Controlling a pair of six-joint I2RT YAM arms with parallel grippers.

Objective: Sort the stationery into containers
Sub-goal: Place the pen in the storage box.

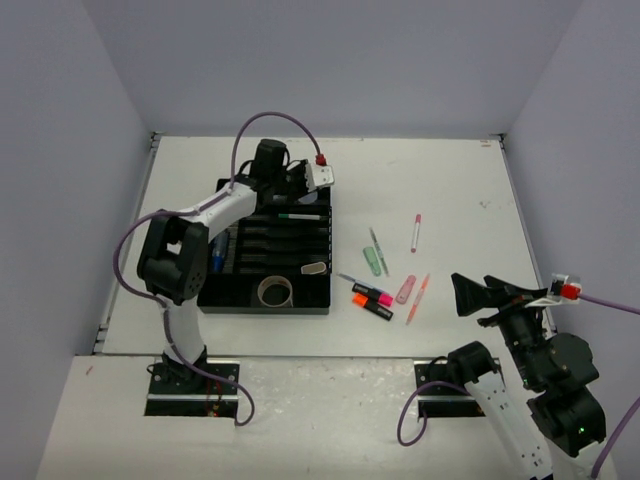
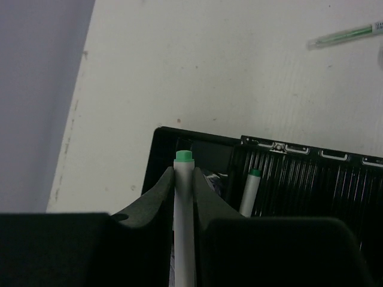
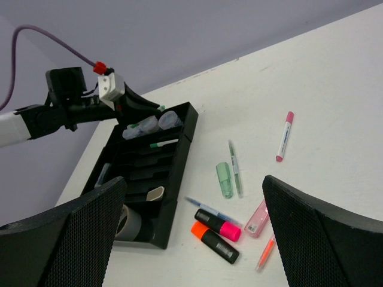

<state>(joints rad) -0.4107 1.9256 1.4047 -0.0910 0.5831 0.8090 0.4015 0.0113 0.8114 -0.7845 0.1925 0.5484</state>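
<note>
One white pen with a green cap (image 2: 184, 206) is pinched between the fingers of the left gripper (image 2: 184, 173), cap end poking out past the fingertips, up over the far end of the black organiser tray (image 2: 157, 161). The jaws are clamped tight on the barrel. Just on the near side of it, a second green-capped pen (image 2: 249, 190) lies in a ribbed slot of the tray. At the tray's near end sits the grey tape roll (image 1: 274, 292), with a small pale piece (image 1: 313, 268) just beside it and a blue-capped tube (image 1: 218, 252) along the left side. Two clear tubs (image 3: 169, 118) crowd the far compartment. Out on the white table (image 1: 450, 180), right of the tray, plenty lies loose. A green highlighter (image 1: 372, 263) is beside a thin green pen (image 1: 379, 248), with a pink-capped pen (image 1: 415, 232) farther back. Nearer are a blue pen (image 1: 350, 280), a pink highlighter (image 1: 374, 294) and an orange highlighter (image 1: 372, 309) side by side, a clear pink highlighter (image 1: 405, 290) and a thin orange pen (image 1: 418, 297). Over on the right, the right gripper (image 1: 458, 295) hangs near the table's near edge, fingers spread wide and empty.
</note>
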